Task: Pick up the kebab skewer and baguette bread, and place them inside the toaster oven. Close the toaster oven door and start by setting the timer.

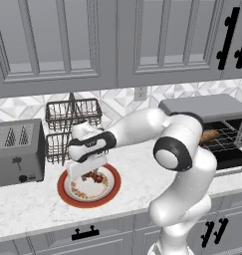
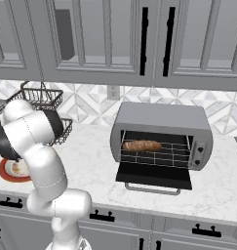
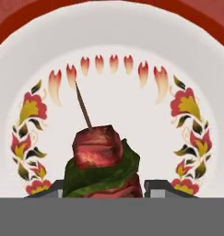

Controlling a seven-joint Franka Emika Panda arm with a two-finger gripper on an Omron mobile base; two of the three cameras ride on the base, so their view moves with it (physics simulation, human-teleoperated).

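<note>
Baguette bread [image 2: 142, 145] in toaster oven [image 2: 161, 118] — kebab skewer [image 3: 103, 159] seemingly plated.

Grey cabinets [image 2: 115, 44], patterned tile backsplash [image 2: 90, 105], white marble counter [image 1: 33, 204].

Kebab skewer [image 3: 100, 161] lies on a white plate [image 3: 132, 106] with a red rim and a floral ring pattern. Red-brown meat chunk on top, green piece wrapped below it, thin stick tip pointing up-left. Two dark fingers [image 3: 160, 186] sit at the bottom, one on each side of the kebab, close against it.
</note>
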